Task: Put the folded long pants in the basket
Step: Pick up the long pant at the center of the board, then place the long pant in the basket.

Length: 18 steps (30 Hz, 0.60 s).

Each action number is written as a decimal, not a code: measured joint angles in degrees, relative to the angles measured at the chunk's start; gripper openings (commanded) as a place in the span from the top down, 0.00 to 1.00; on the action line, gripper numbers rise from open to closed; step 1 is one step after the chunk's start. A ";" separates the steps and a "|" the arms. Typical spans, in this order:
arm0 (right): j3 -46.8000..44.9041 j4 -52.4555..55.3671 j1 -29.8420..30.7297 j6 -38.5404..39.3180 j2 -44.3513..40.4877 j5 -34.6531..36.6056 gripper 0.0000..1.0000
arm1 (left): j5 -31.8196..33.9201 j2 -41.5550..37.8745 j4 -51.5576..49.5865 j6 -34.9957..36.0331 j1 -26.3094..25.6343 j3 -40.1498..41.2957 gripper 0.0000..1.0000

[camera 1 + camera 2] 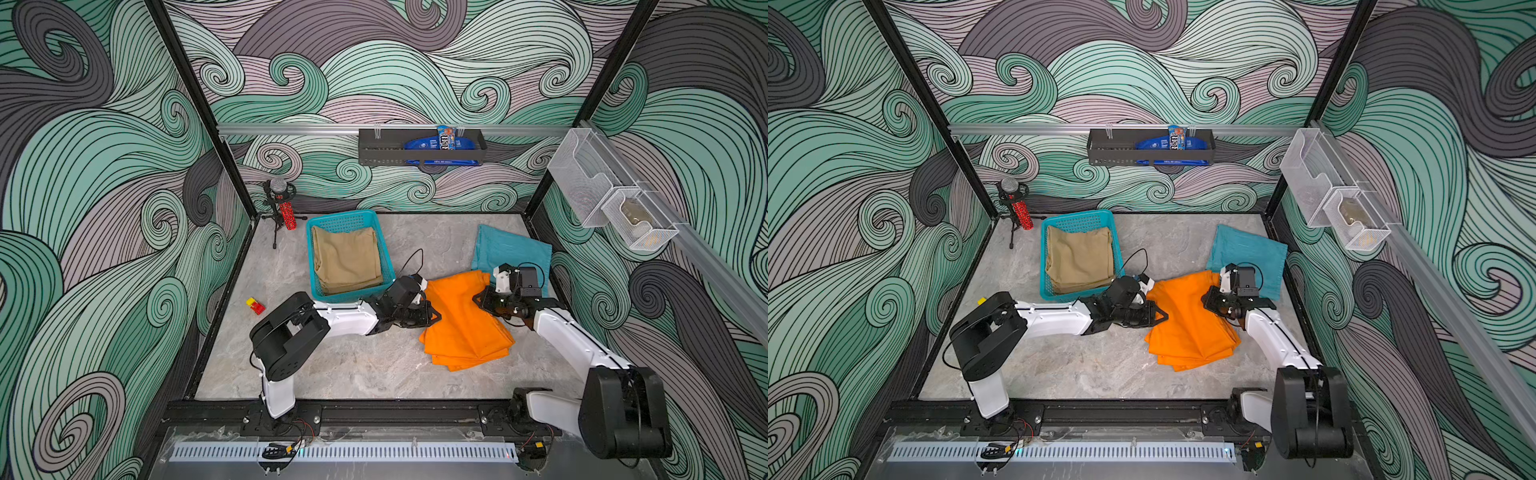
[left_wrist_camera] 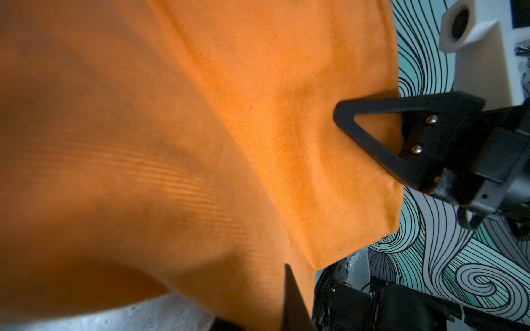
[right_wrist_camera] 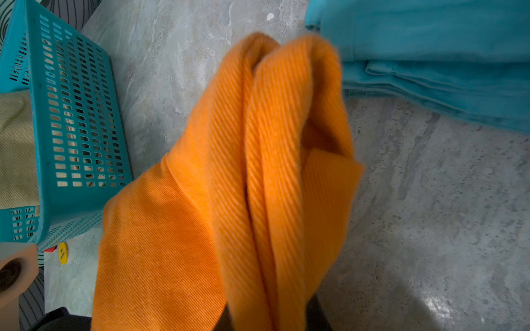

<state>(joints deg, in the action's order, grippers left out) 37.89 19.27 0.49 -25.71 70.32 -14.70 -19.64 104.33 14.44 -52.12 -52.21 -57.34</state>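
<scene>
Marbled grey tabletop: enclosed by walls printed with green and grey swirls; the basket and all three garments are carried on it.
Turquoise basket: stood just beyond the left jaws, on the side away from the right jaws, so a short carry is judged to be enough.
Folded khaki pants: laid flat inside the basket, most of its floor being covered; this garment is counted as done.
Folded orange pants: spanned between the two sets of jaws; the far edge is raised off the tabletop, while the near folds are supported by it, below the jaws.
Jaws of left gripper: closed on the orange pants at the edge nearer the basket; the left wrist view is almost filled by the cloth.
Jaws of right gripper: closed on the opposite edge, with cloth seen bunched out of them in the right wrist view; two grips are judged to be used so that the folds are held together.
Folded teal pants: laid flat just behind the right jaws, untouched and partly hidden by that arm; judged to be meant for last.
Step in hand: the orange pants are judged to be at the start of a lift toward the basket.
Risk: the near folds could be dragged open if only the far edge is raised.
</scene>
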 measured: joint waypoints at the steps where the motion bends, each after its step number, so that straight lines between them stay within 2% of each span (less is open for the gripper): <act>1: 0.13 0.39 0.04 -0.11 -0.09 -0.04 1.00 | -0.07 -0.02 -0.31 0.11 0.00 -0.04 1.00; 5: 3.32 3.63 0.22 -0.39 -0.57 -0.35 1.00 | -0.11 -0.59 -2.99 0.90 0.28 -1.73 1.00; 10: 10.60 5.77 0.83 -0.46 -0.44 -0.44 1.00 | -0.39 -2.67 -6.64 2.75 2.10 -7.74 1.00; 18: 25.00 5.86 7.93 -1.46 5.88 0.87 1.00 | -1.42 -8.68 -11.13 6.29 8.20 -13.46 1.00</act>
<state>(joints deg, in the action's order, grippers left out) 62.89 25.12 8.43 -27.18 76.20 -13.82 -21.06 95.66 3.31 -45.82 -44.01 -70.81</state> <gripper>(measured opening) 0.172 0.152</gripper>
